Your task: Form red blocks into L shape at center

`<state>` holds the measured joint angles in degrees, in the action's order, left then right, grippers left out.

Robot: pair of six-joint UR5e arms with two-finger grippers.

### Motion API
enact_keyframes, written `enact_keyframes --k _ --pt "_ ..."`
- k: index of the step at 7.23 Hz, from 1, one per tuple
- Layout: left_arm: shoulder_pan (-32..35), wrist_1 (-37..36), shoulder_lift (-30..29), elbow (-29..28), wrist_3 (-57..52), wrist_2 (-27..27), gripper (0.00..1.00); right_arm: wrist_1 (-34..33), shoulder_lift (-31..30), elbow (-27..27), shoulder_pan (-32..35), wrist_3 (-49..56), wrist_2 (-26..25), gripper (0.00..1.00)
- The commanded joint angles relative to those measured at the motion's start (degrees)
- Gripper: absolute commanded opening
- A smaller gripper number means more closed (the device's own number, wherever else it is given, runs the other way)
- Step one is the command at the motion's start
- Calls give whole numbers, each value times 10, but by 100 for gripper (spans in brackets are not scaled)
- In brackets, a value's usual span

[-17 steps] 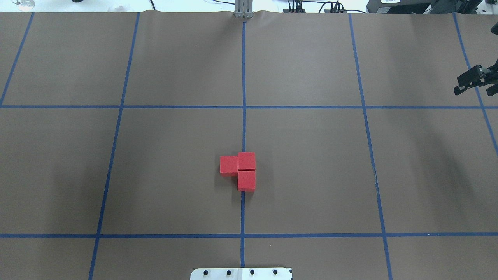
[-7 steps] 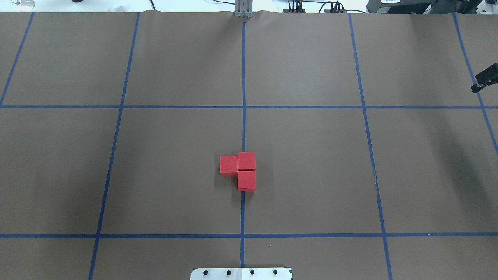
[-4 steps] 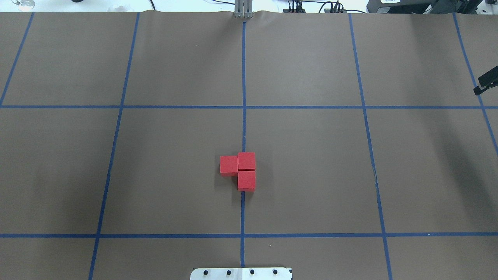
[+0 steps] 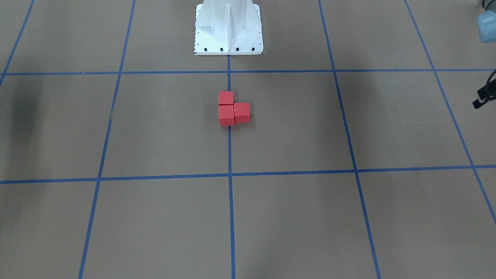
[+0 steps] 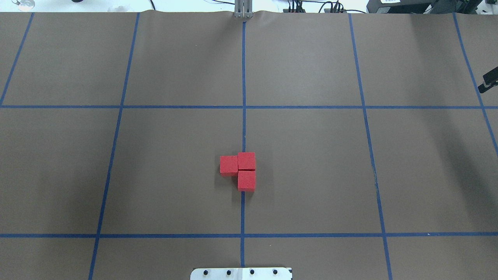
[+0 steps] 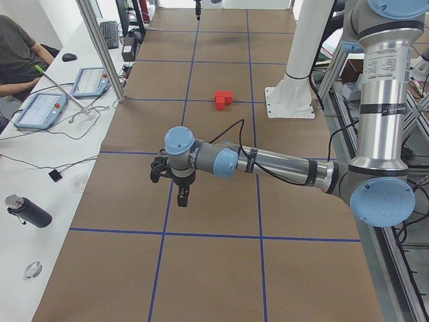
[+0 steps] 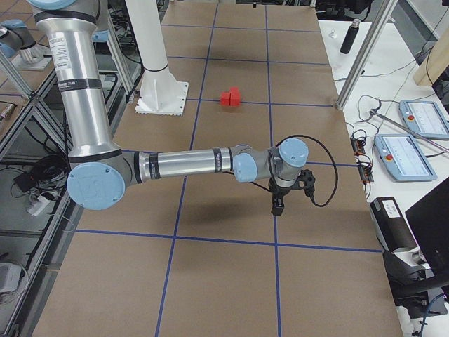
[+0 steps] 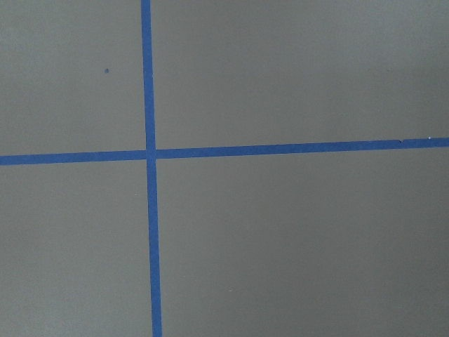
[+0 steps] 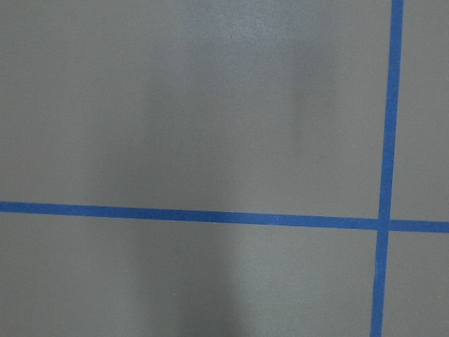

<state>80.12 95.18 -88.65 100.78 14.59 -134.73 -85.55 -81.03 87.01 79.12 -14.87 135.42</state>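
Three red blocks lie touching in an L on the middle blue tape line (image 5: 243, 128). In the overhead view one block (image 5: 246, 161) sits on the line, a second (image 5: 246, 181) just nearer the robot, and a third (image 5: 228, 165) to the left. They also show in the front view (image 4: 226, 115). Only a black tip of my right gripper (image 5: 489, 81) shows at the overhead view's right edge, far from the blocks. Only an edge of my left gripper (image 4: 484, 97) shows at the front view's right edge. I cannot tell whether either is open. Both wrist views show only bare paper and tape.
The robot's white base plate (image 5: 241, 273) sits at the near middle edge of the table. A metal post (image 5: 243, 9) stands at the far end of the middle line. Operators' tablets (image 6: 40, 111) and cables lie on the side bench.
My right gripper has drawn back to the right, from two fingers in view to a tip at the edge. The three red blocks have not moved.
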Motion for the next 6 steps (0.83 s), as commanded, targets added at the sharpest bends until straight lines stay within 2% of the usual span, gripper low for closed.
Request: enact_keyframes --k 1,2,4,6 --pt "6 0 4 -13 -6 2 100 0 -9 3 4 2 -1 100" --pt "40 1 -2 -30 -9 1 100 1 -12 3 9 5 -2 100" --pt "65 -3 -19 -67 -85 3 100 12 -18 4 10 5 -3 100" --pt "66 -4 -25 -74 -82 3 100 62 -36 14 23 5 -3 100"
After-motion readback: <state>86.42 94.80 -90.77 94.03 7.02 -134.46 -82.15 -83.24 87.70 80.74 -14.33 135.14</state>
